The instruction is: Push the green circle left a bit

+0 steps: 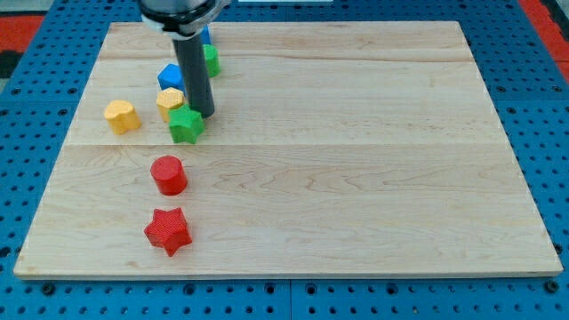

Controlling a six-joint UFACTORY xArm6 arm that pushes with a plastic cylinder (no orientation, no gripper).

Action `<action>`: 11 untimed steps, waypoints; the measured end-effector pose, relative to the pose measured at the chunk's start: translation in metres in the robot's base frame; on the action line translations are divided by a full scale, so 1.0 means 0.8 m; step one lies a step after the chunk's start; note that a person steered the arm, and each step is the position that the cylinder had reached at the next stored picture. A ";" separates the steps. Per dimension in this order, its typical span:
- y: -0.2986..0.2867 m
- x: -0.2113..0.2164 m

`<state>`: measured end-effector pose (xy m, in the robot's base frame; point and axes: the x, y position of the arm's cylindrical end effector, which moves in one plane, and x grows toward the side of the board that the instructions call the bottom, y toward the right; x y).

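Observation:
The green circle [212, 60] lies near the view's top left and shows only partly, at the right edge of my dark rod. My tip [204, 114] rests on the board below the green circle, just up and right of the green star [186, 125] and right of the yellow hexagon [169, 100]. A blue block [171, 76] lies left of the rod. Another blue block [205, 36] peeks out behind the rod above the green circle; its shape is hidden.
A yellow heart-like block [122, 116] lies at the left. A red cylinder [168, 174] and a red star [168, 231] lie lower left. The wooden board [356, 178] sits on a blue pegboard surface [542, 107].

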<state>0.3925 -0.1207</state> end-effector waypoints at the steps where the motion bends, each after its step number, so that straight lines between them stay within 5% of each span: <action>1: -0.004 0.032; 4: 0.122 0.032; 7: 0.168 -0.085; 9: 0.103 -0.138; 11: 0.033 -0.132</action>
